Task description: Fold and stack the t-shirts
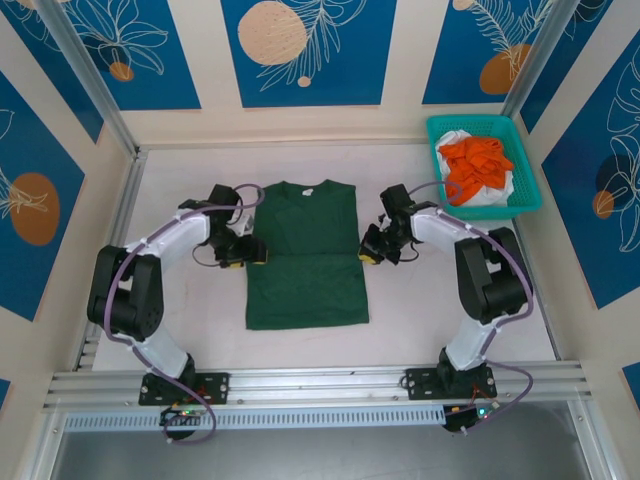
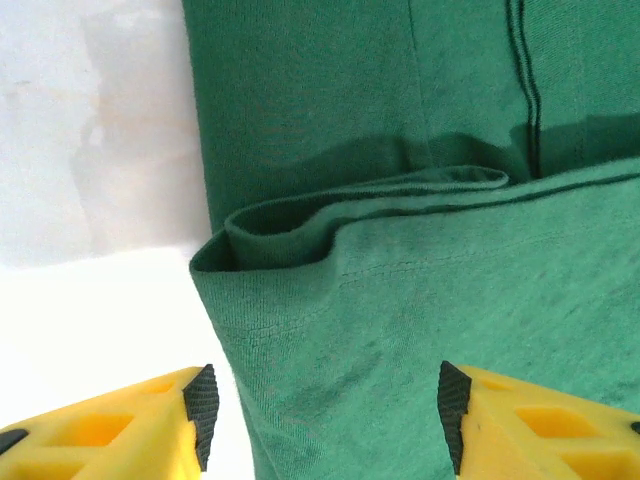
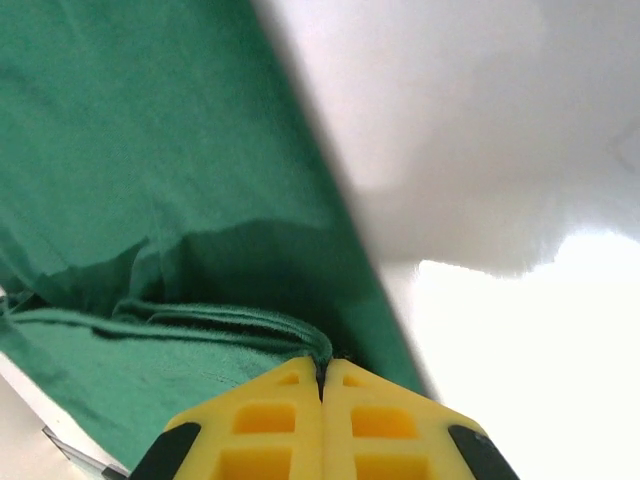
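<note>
A dark green t-shirt (image 1: 306, 255) lies flat mid-table, neck at the far end, with a crosswise fold line at its middle. My left gripper (image 1: 246, 251) sits at the shirt's left edge by that fold. In the left wrist view the left gripper (image 2: 325, 415) is open, its fingers straddling the green cloth (image 2: 420, 300) without pinching it. My right gripper (image 1: 371, 245) is at the right edge. In the right wrist view the right gripper (image 3: 322, 372) is shut on the shirt's folded hem (image 3: 240, 325). An orange t-shirt (image 1: 478, 163) and a white one (image 1: 488, 197) lie bunched in the basket.
A teal mesh basket (image 1: 470, 121) stands at the far right corner. Metal rails frame the table on the left (image 1: 115, 215) and along the near edge (image 1: 320, 380). Bare white table (image 1: 420, 310) lies on both sides of the green shirt.
</note>
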### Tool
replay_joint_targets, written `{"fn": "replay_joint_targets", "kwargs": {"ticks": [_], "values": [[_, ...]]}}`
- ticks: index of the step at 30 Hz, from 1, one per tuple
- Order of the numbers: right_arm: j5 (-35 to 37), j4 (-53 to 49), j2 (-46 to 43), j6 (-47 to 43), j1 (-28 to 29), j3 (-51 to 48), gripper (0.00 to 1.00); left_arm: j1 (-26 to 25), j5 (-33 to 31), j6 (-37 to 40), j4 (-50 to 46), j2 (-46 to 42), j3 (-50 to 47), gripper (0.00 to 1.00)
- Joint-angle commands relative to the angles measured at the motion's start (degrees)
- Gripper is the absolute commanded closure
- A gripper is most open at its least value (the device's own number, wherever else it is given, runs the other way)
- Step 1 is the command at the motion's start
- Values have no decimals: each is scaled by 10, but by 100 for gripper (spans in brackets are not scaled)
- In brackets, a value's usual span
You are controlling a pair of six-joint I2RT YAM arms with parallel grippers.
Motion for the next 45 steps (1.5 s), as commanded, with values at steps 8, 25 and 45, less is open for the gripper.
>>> {"fn": "replay_joint_targets", "kwargs": {"ticks": [8, 25, 45], "values": [[33, -44, 39, 13, -13, 49, 89, 6, -12, -91, -9, -89, -57, 22], [-27, 7, -182, 34, 59, -190, 34, 6, 145, -268, -7, -289, -300, 48], [0, 40, -175, 85, 136, -261, 51, 6, 157, -400, 132, -301, -385, 62]]}}
